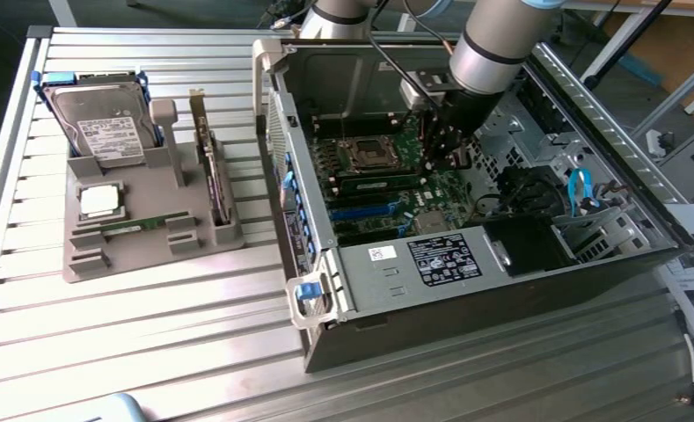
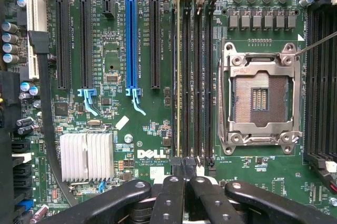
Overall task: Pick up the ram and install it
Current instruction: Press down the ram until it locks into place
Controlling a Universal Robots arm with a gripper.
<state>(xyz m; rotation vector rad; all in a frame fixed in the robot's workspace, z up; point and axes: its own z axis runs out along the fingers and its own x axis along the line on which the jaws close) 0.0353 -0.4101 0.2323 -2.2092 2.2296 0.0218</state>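
One ram [image 2: 178,76] stands on edge in a memory slot beside the empty processor socket [image 2: 260,97] on the motherboard. My gripper [image 2: 184,177] is shut, its black fingertips pressed together right over one end of that stick; I cannot tell whether they touch it. In the exterior view the gripper [image 1: 450,160] reaches down into the open computer case [image 1: 441,264], over the board. A second ram [image 1: 135,225] stands on edge in the grey tray [image 1: 147,259] at the exterior view's left.
The tray also carries a hard drive [image 1: 106,123], a silver processor chip [image 1: 100,200] and an upright expansion card [image 1: 214,176]. On the board are a blue slot [image 2: 131,34], black slots, a finned heatsink [image 2: 87,155] and cables. Case walls stand close around the arm.
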